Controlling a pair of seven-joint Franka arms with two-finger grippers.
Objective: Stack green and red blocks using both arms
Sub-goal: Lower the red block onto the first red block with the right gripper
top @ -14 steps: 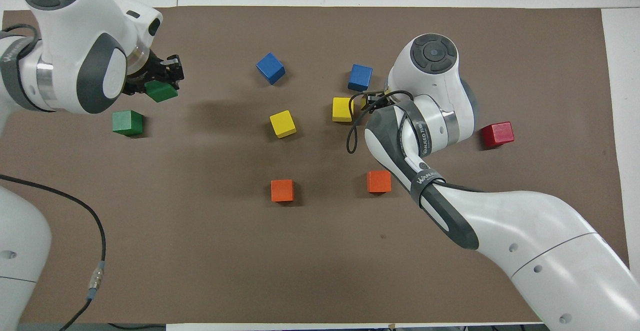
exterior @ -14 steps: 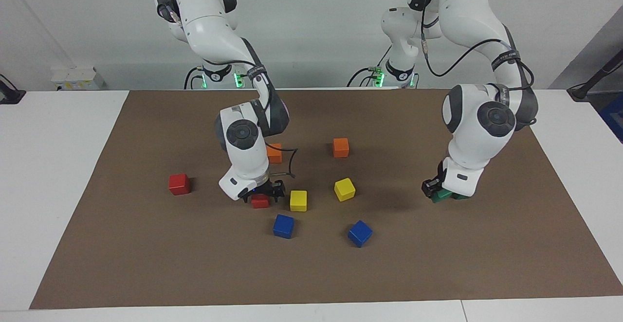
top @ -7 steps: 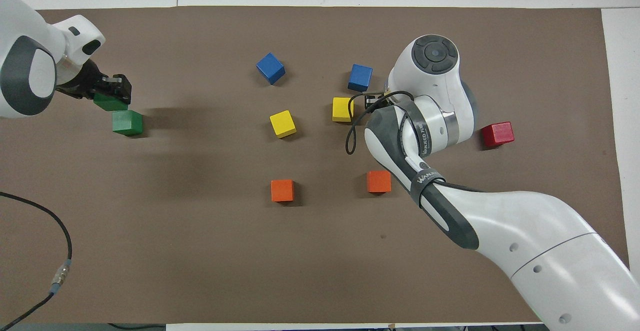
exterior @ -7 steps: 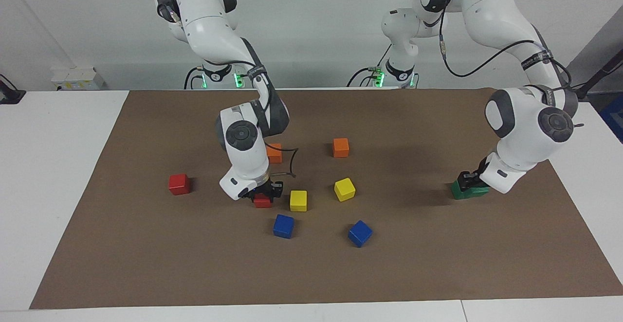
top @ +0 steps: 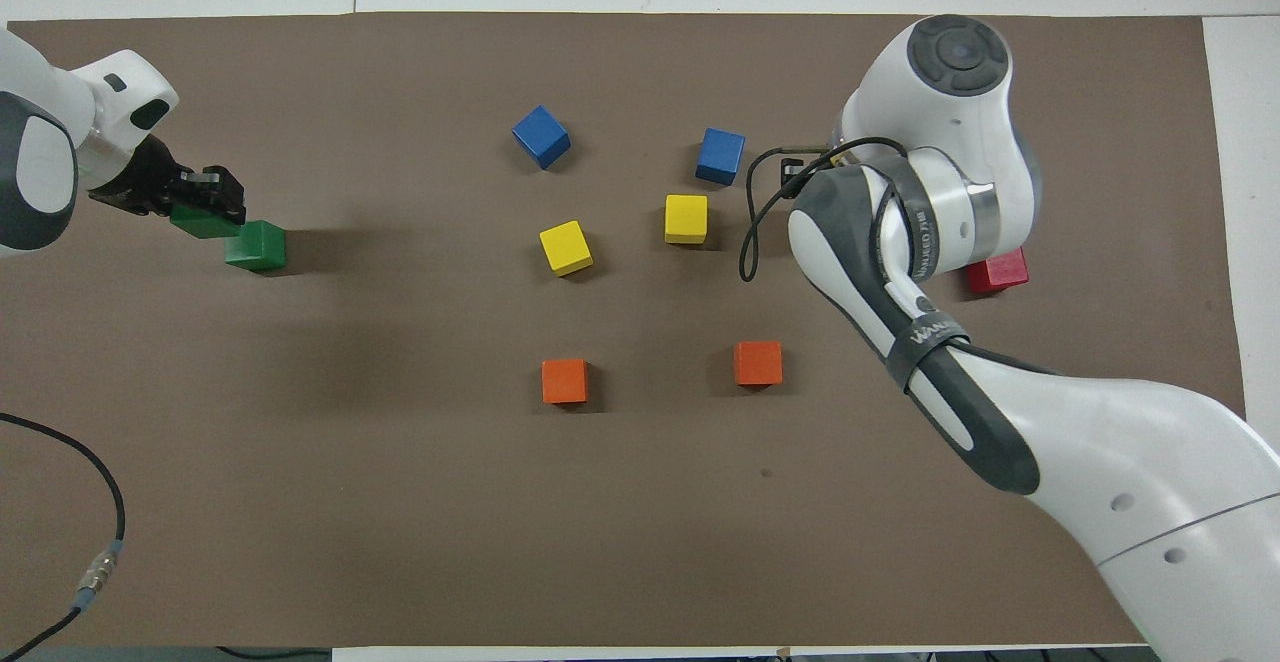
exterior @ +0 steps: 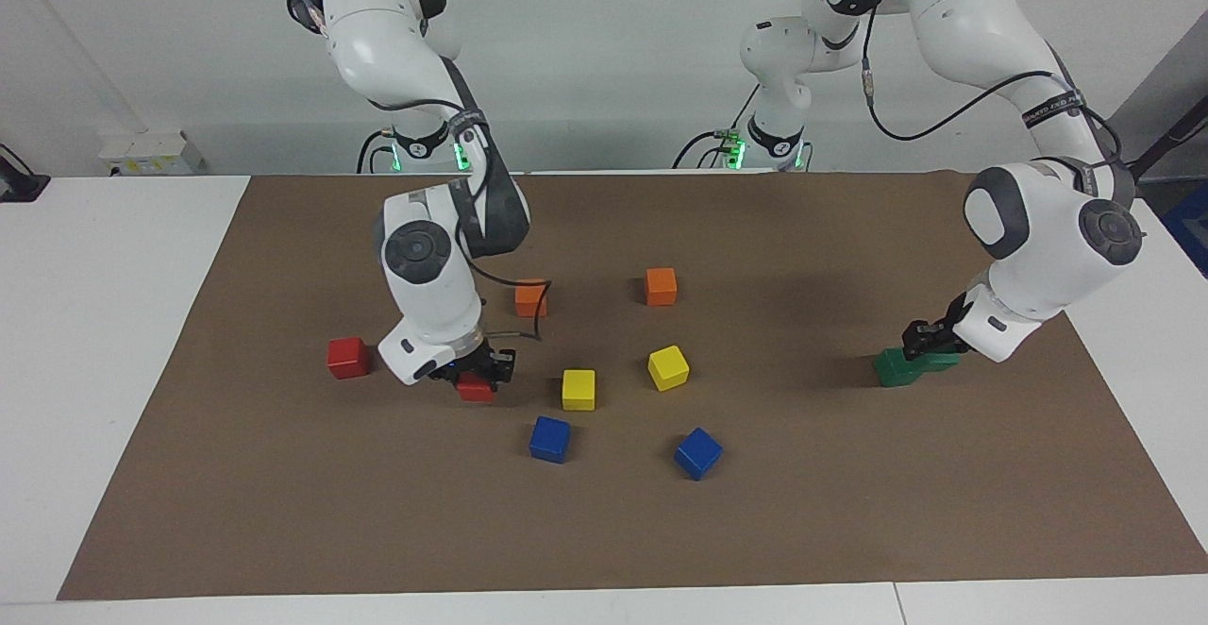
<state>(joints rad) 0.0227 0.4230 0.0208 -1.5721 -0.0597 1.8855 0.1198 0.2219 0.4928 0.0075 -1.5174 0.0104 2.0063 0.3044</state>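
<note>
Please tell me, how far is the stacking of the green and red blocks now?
Nothing is stacked yet. The left gripper holds one green block just above the second green block, so the green stack looks closest to done. The right gripper is shut on a red block, lifted slightly off the mat; the other red block waits on the mat at the right arm's end. Both placements remain.

Orange (exterior: 661,286), yellow (exterior: 668,367), blue cubes (exterior: 549,439)

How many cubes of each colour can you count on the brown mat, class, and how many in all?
Red cubes: 2
Green cubes: 2
Orange cubes: 2
Yellow cubes: 2
Blue cubes: 2
Total: 10
</note>
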